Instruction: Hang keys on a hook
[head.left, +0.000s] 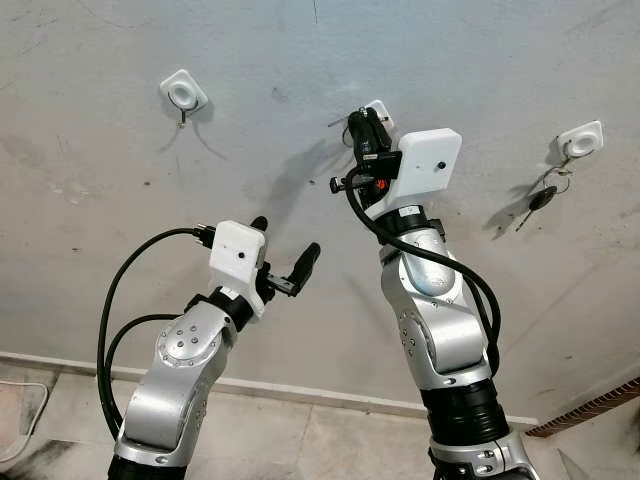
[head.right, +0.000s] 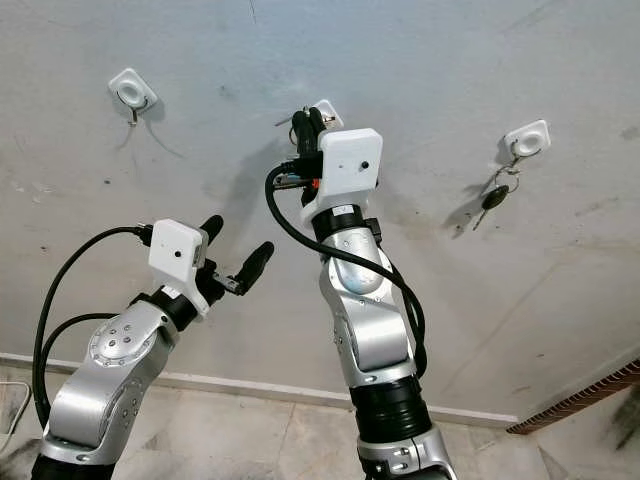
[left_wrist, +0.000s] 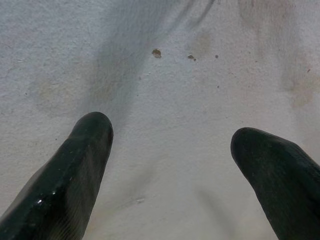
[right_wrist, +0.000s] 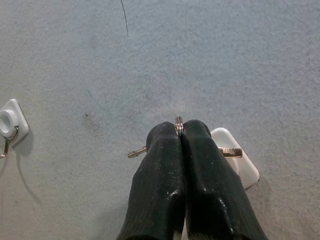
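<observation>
Right gripper pinching key ring at middle hook, left gripper spread wide, empty.

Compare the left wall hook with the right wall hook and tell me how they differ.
The left hook carries nothing, while the right hook has a ring with a black-headed key hanging below it. The left hook sits higher on the wall than the right hook. Both are white square pads with a round centre, fixed to the same grey wall.

No readable text, brands or numbers anywhere, wall and hooks unmarked, arms each with a small white label at the wrist
</observation>
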